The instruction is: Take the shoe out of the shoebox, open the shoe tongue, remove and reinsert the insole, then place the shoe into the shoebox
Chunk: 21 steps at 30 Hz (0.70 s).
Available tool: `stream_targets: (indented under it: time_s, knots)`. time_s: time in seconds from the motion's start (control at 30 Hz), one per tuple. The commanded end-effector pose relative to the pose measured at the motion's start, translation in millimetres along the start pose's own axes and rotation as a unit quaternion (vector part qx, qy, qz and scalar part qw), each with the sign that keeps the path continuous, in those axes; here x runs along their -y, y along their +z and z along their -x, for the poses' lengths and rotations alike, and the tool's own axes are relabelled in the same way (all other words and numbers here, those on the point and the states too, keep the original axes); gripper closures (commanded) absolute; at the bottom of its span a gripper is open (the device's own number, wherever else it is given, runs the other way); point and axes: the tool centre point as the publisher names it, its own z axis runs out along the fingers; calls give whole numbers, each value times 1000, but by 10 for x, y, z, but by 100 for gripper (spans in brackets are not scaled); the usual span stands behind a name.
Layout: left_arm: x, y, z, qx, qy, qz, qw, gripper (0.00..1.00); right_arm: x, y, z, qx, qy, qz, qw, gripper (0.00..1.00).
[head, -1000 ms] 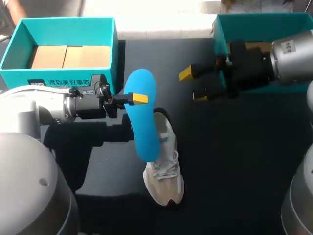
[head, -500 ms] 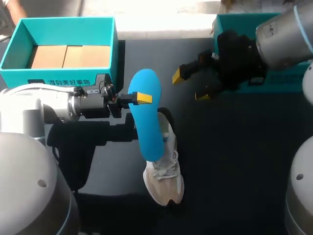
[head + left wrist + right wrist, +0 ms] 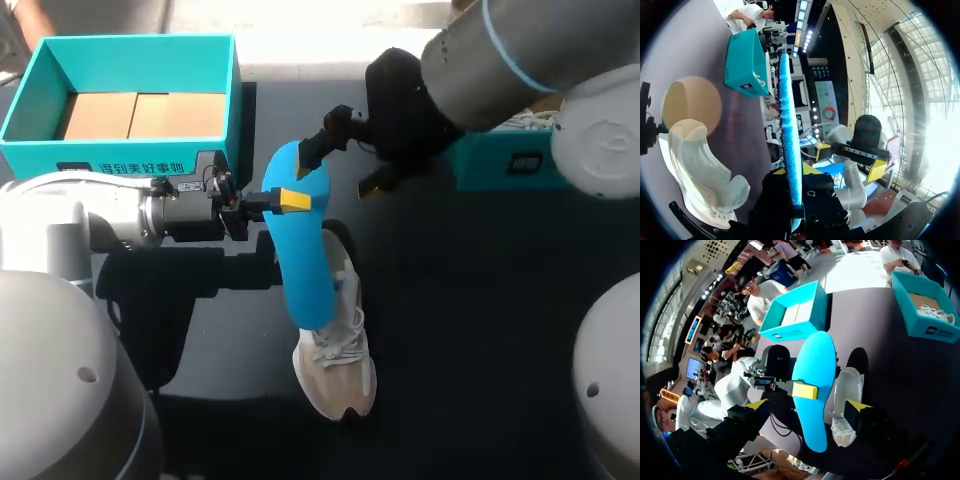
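My left gripper point(image 3: 284, 201) is shut on the edge of a blue insole point(image 3: 302, 250) and holds it up over the shoe. The insole shows edge-on in the left wrist view point(image 3: 789, 115). A beige-white sneaker point(image 3: 338, 360) lies on the dark table under the insole's lower end. My right gripper point(image 3: 342, 168) is open beside the insole's far end. In the right wrist view the insole point(image 3: 815, 365) stands ahead of my right gripper point(image 3: 807, 405), between its wide-apart yellow tips, and neither fingertip touches it. The sneaker point(image 3: 847, 395) lies beyond.
A teal shoebox point(image 3: 215, 48) with a brown cardboard floor stands at the back left. A second teal box point(image 3: 500, 160) stands at the back right, partly hidden by my right arm; it holds another white shoe point(image 3: 935, 314).
My right arm has swung left from the right box to the insole's far end, still open. My left gripper shifted the insole slightly right, then held still.
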Motion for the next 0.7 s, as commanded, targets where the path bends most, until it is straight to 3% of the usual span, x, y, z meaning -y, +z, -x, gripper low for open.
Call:
stream_targets:
  time_s: [0.03,0.27,0.7]
  knots:
    - [-11,-5,-1,0,0,-1,1000,100,-76,218,-203,284,-29,-15,958,0]
    - [-11,-5,-1,0,0,-1,1000,100,-33,217,-231,319,-21,-19,947,0]
    - [-11,-5,-1,0,0,-1,1000,100,-71,57,-156,325,-4,-6,946,0]
